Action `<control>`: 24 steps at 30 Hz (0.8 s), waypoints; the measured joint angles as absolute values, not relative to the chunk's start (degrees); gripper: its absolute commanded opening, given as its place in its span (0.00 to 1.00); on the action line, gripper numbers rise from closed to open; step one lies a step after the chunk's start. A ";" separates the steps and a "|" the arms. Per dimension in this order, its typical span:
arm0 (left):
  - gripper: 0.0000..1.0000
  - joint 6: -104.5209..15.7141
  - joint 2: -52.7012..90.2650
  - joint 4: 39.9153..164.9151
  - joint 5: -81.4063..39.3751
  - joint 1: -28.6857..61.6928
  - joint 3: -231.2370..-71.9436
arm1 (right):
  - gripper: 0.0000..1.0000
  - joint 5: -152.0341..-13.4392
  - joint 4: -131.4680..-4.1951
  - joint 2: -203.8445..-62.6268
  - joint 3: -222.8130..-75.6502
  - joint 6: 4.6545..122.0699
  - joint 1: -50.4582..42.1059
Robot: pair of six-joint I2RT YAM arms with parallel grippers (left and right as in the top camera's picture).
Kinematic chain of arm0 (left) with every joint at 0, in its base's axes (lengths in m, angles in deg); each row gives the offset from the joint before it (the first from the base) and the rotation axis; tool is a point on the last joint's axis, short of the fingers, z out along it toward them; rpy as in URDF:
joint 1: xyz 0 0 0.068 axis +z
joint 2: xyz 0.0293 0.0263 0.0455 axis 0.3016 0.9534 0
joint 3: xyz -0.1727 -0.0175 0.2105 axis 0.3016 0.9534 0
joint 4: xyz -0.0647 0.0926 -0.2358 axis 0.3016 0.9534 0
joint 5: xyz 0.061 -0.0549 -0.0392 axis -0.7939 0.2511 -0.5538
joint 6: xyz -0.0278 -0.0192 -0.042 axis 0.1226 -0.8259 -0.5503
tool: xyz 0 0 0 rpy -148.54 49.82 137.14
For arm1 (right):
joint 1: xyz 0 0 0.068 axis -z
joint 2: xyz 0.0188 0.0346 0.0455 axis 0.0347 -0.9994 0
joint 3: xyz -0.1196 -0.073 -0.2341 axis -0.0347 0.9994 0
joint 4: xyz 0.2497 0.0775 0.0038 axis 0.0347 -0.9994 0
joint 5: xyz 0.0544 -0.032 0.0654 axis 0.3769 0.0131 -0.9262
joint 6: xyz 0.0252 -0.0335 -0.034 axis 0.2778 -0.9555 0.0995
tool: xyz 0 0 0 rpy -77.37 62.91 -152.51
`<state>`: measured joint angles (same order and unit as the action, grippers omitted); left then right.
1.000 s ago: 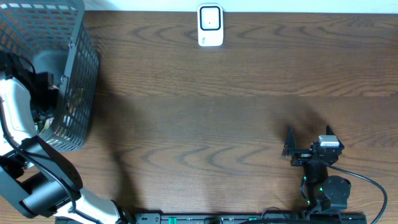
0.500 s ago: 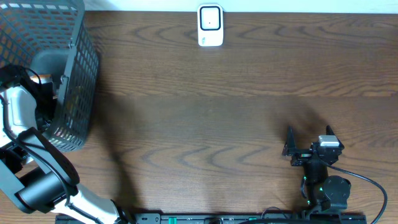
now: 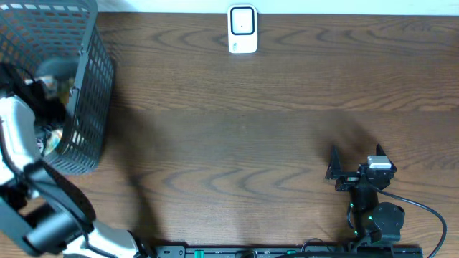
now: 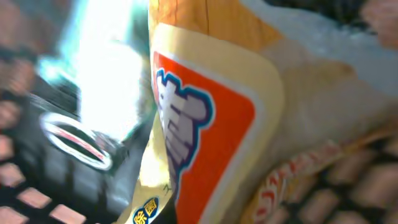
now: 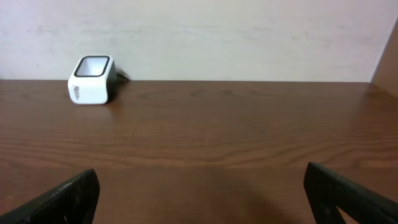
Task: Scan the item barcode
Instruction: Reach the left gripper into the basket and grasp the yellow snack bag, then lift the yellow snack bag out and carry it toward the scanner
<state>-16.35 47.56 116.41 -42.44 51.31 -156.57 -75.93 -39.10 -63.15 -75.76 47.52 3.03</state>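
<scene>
The packet [image 4: 205,124], pale yellow with an orange panel and grey-blue characters, sits inside the plastic basket [image 3: 93,79]. The left tool [image 3: 44,92] is closed there, though I cannot tell if it grips the packet. The right tool [image 5: 200,173] stands wide apart.

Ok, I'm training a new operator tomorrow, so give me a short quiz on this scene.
1. True or false: the scanner stands inside the basket.
2. Which arm reaches into the basket? A) left B) right C) both
3. Fill in: the right gripper has its jaws ____.
Key: 1 false, it stands apart from the basket; 2 A, the left arm; 3 open.
</scene>
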 measured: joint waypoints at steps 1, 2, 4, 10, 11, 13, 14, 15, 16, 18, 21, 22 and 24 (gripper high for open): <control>0.07 -17.16 45.61 115.21 -41.47 51.31 -157.12 | 0.99 -75.93 -39.10 -63.15 -75.76 47.52 3.03; 0.08 -18.01 42.86 113.59 -40.34 51.31 -157.67 | 0.99 -75.93 -39.08 -63.15 -75.76 47.52 3.05; 0.07 -19.58 38.14 111.17 -38.85 51.31 -158.30 | 0.99 -75.93 -39.08 -63.15 -75.76 47.52 3.05; 0.07 -23.83 25.04 103.82 -36.91 51.31 -159.31 | 0.99 -75.93 -39.06 -63.15 -75.76 47.54 3.05; 0.07 -25.03 22.92 102.25 -36.80 51.31 -159.33 | 0.99 -75.93 -39.10 -63.15 -75.76 47.52 3.03; 0.07 -27.78 19.95 98.86 -36.64 51.29 -159.35 | 0.99 -75.93 -39.10 -63.15 -75.76 47.52 3.05; 0.08 -29.11 18.81 97.46 -36.53 51.29 -159.35 | 0.99 -75.93 -39.08 -63.15 -75.76 47.52 3.03; 0.08 -30.84 17.53 95.76 -36.51 51.29 -159.37 | 0.99 -75.93 -39.08 -63.15 -75.76 47.52 3.05; 0.07 -32.55 16.54 94.25 -36.49 51.29 -159.37 | 0.99 -75.91 -39.08 -63.15 -75.76 47.52 3.05; 0.07 -36.20 14.29 91.48 -36.47 51.25 -159.37 | 0.99 -75.93 -39.08 -63.15 -75.76 47.52 3.05; 0.07 -41.49 11.73 90.47 -36.42 50.55 -159.39 | 0.99 -75.93 -39.10 -63.15 -75.76 47.52 3.05; 0.08 -42.86 11.19 90.49 -36.03 50.02 -159.39 | 0.99 -75.93 -39.08 -63.15 -75.76 47.52 3.03; 0.07 -44.72 10.64 90.75 -34.15 48.47 -159.39 | 0.99 -75.93 -39.10 -63.15 -75.76 47.52 3.05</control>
<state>-44.72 10.64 90.75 -34.15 48.47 -159.39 -75.93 -39.10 -63.15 -75.76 47.52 3.05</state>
